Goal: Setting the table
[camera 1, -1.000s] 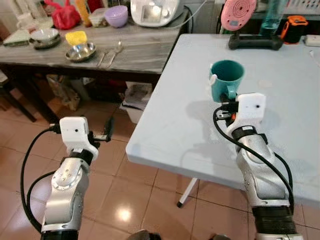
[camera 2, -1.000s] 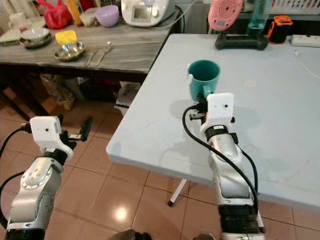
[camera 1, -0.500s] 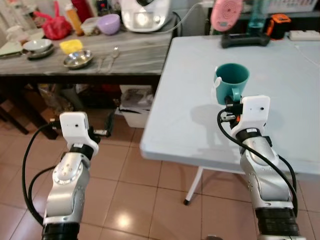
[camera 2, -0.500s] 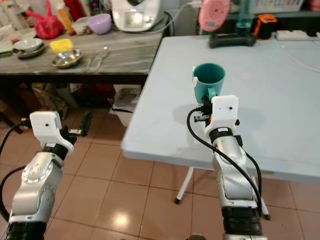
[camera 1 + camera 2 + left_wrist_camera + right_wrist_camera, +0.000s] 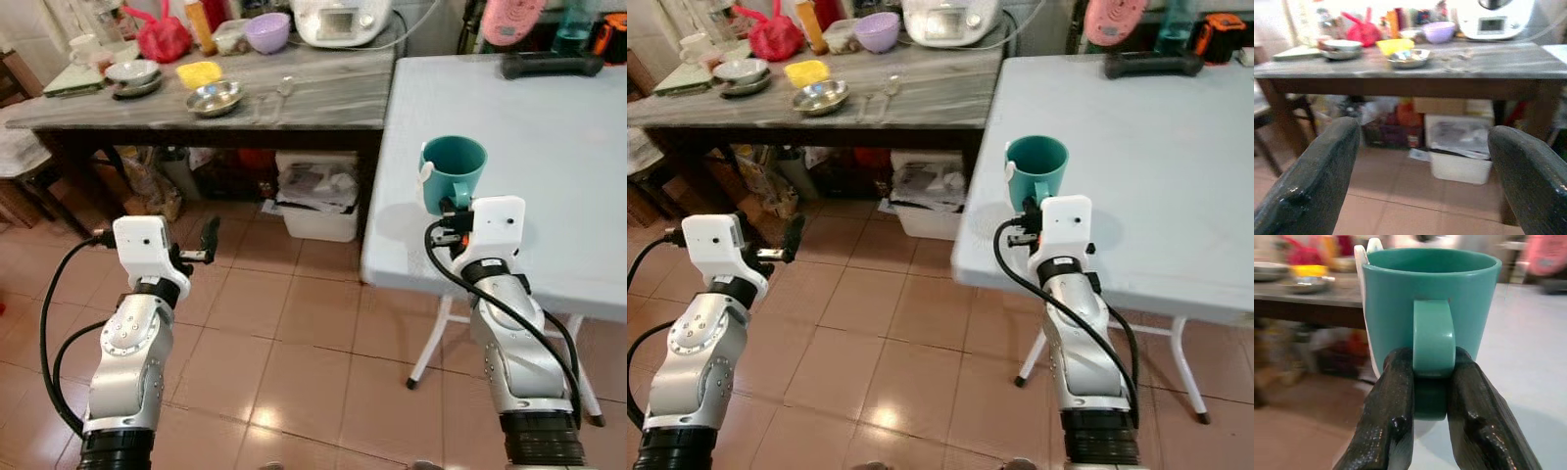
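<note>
A teal mug (image 5: 453, 168) with a white tag on its rim is held upright over the near left corner of the white table (image 5: 549, 147). My right gripper (image 5: 1432, 396) is shut on the mug's handle (image 5: 1433, 335), one black finger (image 5: 1393, 406) on each side. Whether the mug's base touches the table is hidden. My left gripper (image 5: 209, 235) hangs over the tiled floor, open and holding nothing. Its fingers (image 5: 1312, 181) point toward the dark side table (image 5: 323, 98).
The side table carries a steel bowl (image 5: 216, 98), a yellow item (image 5: 199, 73), spoons (image 5: 269, 98), a purple bowl (image 5: 266, 31), a red bag (image 5: 162, 39) and a white cooker (image 5: 343, 20). A white bin (image 5: 318, 196) stands under it. A black object (image 5: 554, 66) lies far back on the white table.
The whole picture has shifted as the camera drew back and turned. The mug, still gripped, now stands nearer the white table's edge. The left gripper stays open.
</note>
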You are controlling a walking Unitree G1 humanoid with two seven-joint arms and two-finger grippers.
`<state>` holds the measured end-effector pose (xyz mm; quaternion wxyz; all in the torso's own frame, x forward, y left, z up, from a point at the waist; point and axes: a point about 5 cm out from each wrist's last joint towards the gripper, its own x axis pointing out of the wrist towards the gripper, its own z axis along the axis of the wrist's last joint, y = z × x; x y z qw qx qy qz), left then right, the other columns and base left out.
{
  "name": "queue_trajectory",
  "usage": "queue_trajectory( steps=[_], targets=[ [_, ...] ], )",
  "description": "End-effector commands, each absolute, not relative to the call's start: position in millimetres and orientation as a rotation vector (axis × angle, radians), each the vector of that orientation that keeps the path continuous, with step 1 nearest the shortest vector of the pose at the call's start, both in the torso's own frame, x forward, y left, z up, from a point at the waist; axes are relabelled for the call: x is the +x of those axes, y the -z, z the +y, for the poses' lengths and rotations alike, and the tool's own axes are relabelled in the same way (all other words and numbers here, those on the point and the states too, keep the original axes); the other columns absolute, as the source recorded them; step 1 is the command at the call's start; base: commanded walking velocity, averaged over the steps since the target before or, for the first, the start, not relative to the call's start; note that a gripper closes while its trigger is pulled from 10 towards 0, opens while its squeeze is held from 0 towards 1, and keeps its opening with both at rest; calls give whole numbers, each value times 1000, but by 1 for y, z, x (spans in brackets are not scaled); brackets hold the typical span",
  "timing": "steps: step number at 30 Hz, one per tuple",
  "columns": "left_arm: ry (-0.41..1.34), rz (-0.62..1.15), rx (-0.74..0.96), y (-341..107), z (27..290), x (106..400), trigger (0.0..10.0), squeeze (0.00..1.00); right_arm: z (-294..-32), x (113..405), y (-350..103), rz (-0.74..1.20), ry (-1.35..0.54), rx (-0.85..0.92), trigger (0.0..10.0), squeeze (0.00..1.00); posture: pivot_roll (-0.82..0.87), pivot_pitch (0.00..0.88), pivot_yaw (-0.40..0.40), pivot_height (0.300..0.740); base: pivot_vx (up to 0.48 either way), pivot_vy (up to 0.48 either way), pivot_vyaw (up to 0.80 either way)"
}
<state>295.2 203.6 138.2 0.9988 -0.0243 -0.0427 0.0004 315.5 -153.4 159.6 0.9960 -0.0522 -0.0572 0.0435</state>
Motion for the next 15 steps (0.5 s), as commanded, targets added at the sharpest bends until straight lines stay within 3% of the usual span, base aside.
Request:
queue_trajectory(
  steps=[1,7,15],
  targets=[
    [-1,-92,-47,-139,201,295,10000,0,-160,315,-168,-149,-72,-110,10000,0,-107,100,148,740,0,454,0],
    [-1,-93,-52,-138,198,295,10000,0,-157,316,-168,-151,-74,-109,10000,0,-104,99,144,740,0,476,0],
    [-13,-99,-52,-138,197,295,10000,0,-157,317,-169,-149,-82,-111,10000,0,-96,102,139,740,0,480,-441]
  ],
)
